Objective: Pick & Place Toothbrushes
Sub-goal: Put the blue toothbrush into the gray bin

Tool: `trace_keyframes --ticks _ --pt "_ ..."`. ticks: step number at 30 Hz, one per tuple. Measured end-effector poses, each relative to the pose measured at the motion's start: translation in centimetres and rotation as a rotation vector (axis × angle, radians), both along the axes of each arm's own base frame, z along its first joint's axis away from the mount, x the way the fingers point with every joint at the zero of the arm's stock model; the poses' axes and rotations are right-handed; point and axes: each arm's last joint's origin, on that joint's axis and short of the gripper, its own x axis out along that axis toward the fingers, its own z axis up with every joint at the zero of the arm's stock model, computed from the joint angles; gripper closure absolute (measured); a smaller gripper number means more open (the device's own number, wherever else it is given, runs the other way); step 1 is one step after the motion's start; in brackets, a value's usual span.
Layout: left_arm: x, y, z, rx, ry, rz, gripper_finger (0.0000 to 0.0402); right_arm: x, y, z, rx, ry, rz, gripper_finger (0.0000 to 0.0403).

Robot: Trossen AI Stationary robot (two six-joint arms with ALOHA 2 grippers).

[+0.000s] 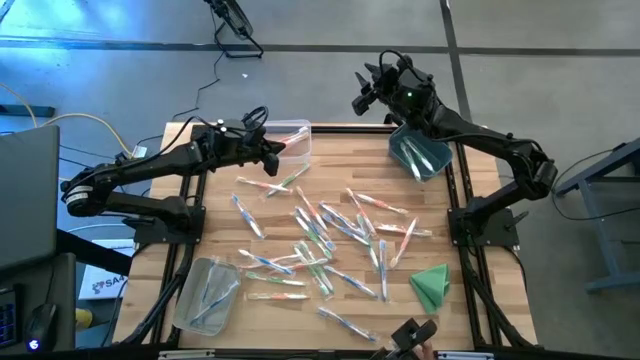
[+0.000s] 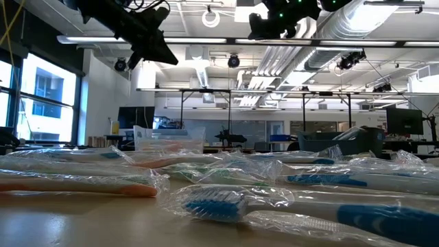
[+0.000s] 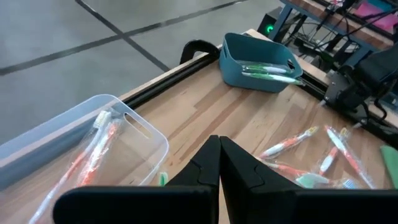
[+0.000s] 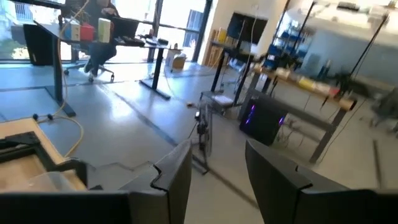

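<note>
Left gripper: the dark two-finger left gripper (image 1: 275, 150) hangs beside the clear plastic bin (image 1: 297, 128) at the table's far edge, fingers pressed together and holding nothing, as the left wrist view shows.

Right gripper: the right gripper (image 1: 363, 92) is raised past the far edge of the table, beyond the teal plastic bin (image 1: 425, 165), its fingers (image 4: 177, 177) parted with bare floor between them.

Toothbrushes: dozens of thin plastic-wrapped toothbrushes (image 1: 322, 235), whitish with orange, green or blue accents, lie scattered over the middle of the butcher-block wooden table (image 1: 220, 215); a few already rest in the clear bin, the teal bin and a second clear bin (image 1: 205, 295) at the near left corner.

Key relation: the pile lies toward the near side from both tools. The left gripper looks nearer, with an orange-accented brush (image 1: 262, 184) lying just nearside of it, its long axis running roughly across the table.

Hedge: from overhead, that wrapped brush's exact tilt is hard to judge.

Likely next: a descent from the left, fingers spread across the brush's width.
</note>
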Motion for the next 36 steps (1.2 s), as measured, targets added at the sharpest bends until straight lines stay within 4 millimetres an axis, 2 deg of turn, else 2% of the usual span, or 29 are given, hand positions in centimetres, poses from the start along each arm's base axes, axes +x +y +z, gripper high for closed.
trace_keyframes --ticks 7,12,18,30,36 --pt "-1.1 1.2 0.7 0.037 -0.026 0.04 0.0401 -0.2 0.1 -1.6 0.163 0.047 -0.015 0.0259" --pt "-3.9 1.8 2.4 0.134 -0.056 0.107 0.0401 0.0 0.7 -2.5 0.253 0.093 -0.013 0.0259" --pt "-6.7 1.3 3.8 0.195 -0.075 0.153 0.0401 0.3 1.8 -3.3 0.342 0.12 -0.002 0.0259" --pt "-6.9 1.3 3.9 0.228 -0.067 0.122 0.0401 1.0 4.1 -4.5 0.402 0.246 0.054 0.0259" --pt "-6.9 1.3 3.9 0.24 -0.059 0.12 0.0401 0.5 4.9 -5.6 0.471 0.38 0.052 0.0259"
